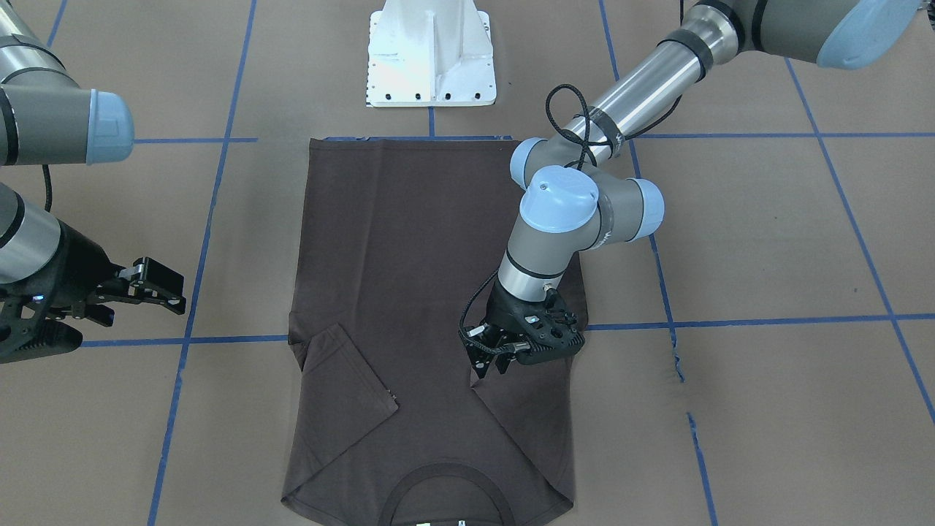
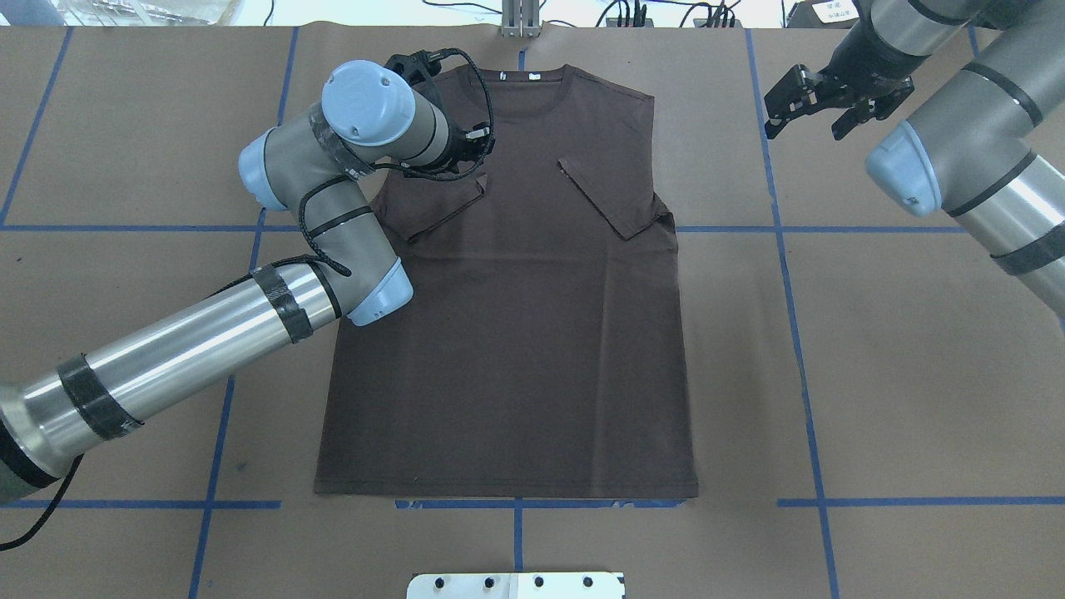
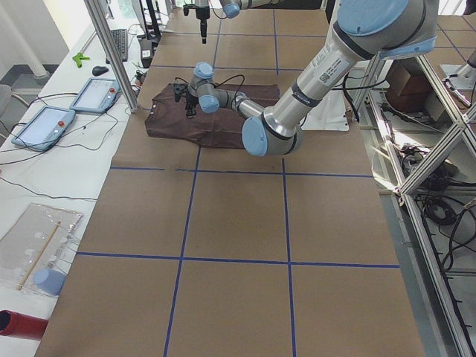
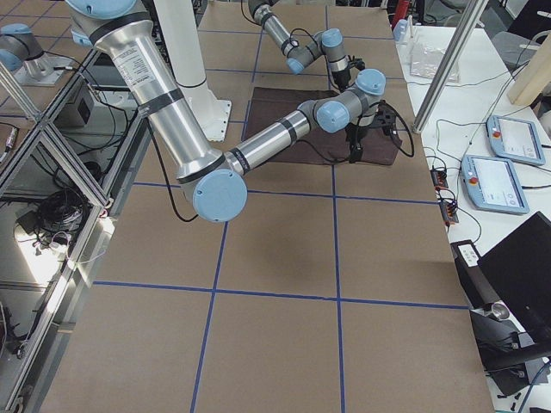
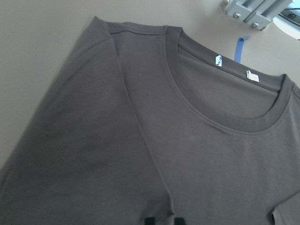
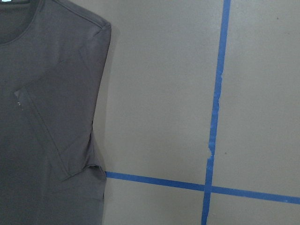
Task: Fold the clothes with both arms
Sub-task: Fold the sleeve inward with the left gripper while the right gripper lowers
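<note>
Lying flat and face up on the brown paper-covered table, the dark brown T-shirt sits centred in front of the white pedestal base. Its long axis runs straight away from the robot. The hem is nearest the base and lies along a blue tape line. The ribbed collar points to the far edge of the table. Two white neck tags show inside the collar at the back.

Both short sleeves are folded inward over the chest. The right sleeve lies flat, its cuff slanting toward the middle. The left sleeve lies likewise, its tip pointing toward the collar side.

The left arm reaches across the shirt's left edge. The left gripper points down at the tip of the left sleeve. In the left wrist view its fingertips stand narrow, and a ridge of cloth runs up into the gap between them, but they have let go of the sleeve fabric.

The right arm stands off the garment on its right. The right gripper hangs above bare table beside the shirt's right shoulder, apart from the cloth. Its jaws are spread wide and carry nothing. The right wrist view shows the folded right sleeve and crossing tape lines below.
</note>
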You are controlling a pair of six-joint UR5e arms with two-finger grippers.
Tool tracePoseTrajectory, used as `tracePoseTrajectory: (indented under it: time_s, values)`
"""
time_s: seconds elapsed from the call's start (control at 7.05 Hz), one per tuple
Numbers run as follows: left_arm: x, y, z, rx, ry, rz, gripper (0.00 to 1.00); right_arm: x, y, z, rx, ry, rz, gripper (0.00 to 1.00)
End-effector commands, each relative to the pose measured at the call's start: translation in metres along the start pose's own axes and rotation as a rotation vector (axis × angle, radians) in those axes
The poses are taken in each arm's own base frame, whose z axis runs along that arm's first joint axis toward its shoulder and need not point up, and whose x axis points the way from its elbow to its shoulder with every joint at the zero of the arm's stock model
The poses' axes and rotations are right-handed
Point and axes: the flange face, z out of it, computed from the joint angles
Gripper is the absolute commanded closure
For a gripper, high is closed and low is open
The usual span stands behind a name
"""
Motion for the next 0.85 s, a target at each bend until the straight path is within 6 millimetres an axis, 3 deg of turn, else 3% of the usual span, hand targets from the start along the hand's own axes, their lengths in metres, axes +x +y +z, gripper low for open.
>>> tracePoseTrajectory:
  time_s: [0.0,0.14,0.28,0.43,0.57,0.71]
  values:
    - [0.005,0.005,-0.018,-0.005,0.034,0.058,0.00,-0.002,0.008,-0.003,-0.041,-0.048,0.019,0.00]
    - [-0.019,0.016,-0.029,-0.069,0.034,0.119,0.00,-0.006,0.014,-0.010,-0.036,-0.062,0.083,0.00]
    - [-0.052,0.025,-0.055,-0.084,0.002,0.166,0.00,-0.006,0.038,-0.016,-0.015,-0.061,0.211,0.00]
    - [-0.072,0.034,-0.092,-0.087,-0.016,0.199,0.00,-0.027,0.100,-0.001,0.033,-0.004,0.206,0.00]
    - [-0.087,0.046,-0.140,-0.089,-0.020,0.237,0.00,-0.040,0.149,0.016,0.036,0.012,0.246,0.00]
    - [-0.110,0.059,-0.174,-0.101,-0.041,0.288,0.00,-0.055,0.186,0.035,0.030,-0.014,0.270,0.00]
